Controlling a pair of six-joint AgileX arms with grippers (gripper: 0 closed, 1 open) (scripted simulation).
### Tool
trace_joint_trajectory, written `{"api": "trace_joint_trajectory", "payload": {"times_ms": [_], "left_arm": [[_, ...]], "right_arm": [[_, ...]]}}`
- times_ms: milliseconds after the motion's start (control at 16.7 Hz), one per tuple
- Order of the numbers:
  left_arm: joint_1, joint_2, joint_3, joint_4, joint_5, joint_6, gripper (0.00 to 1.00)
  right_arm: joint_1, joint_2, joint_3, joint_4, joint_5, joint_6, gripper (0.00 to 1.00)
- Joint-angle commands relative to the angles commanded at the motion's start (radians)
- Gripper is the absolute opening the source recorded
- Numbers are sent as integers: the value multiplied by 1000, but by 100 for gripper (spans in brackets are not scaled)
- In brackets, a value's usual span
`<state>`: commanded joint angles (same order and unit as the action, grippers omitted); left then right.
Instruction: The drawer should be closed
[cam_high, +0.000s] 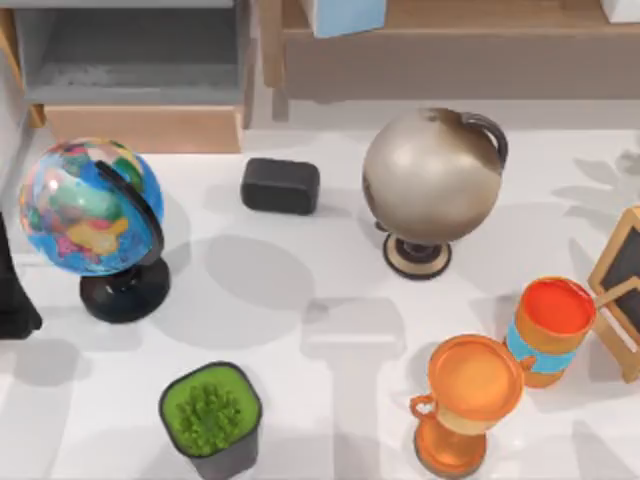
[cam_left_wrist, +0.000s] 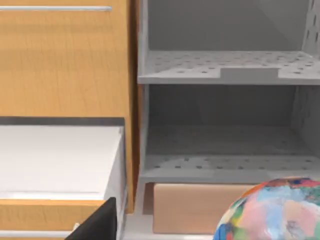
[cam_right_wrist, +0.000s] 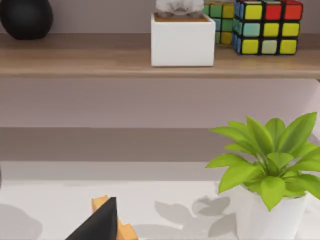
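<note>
The drawer (cam_left_wrist: 47, 215) stands pulled out of the orange-wood cabinet (cam_left_wrist: 60, 65) at the table's back left. It has a wood front, a pale inside and a light grey side wall. A dark part of my left gripper (cam_left_wrist: 97, 225) shows just beside the drawer's front corner, apart from it. In the top view my left arm (cam_high: 10, 290) is a black shape at the left edge. In the right wrist view, a dark part of my right gripper (cam_right_wrist: 100, 222) hangs over the white table, facing a wall shelf.
A grey shelf unit (cam_left_wrist: 225, 70) with a light-wood bottom panel (cam_high: 140, 128) stands right of the cabinet. On the table are a colourful globe (cam_high: 90, 205), a black box (cam_high: 280, 185), a silver globe (cam_high: 430, 175), a green plant (cam_high: 210, 410), a trophy (cam_high: 465, 400), an orange cup (cam_high: 550, 325) and a chalkboard (cam_high: 625, 290).
</note>
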<state>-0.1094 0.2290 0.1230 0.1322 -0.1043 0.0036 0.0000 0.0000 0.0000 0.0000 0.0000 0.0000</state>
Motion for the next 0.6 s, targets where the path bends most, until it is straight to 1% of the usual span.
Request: {"api": "trace_joint_trajectory", "payload": {"times_ms": [360, 600], "left_arm": [[-161, 406, 185, 198, -162, 5, 100], [-237, 585, 269, 290, -237, 8, 100]], "right_arm": [[0, 0, 0, 0, 0, 0, 100], [0, 0, 0, 0, 0, 0, 100]]}}
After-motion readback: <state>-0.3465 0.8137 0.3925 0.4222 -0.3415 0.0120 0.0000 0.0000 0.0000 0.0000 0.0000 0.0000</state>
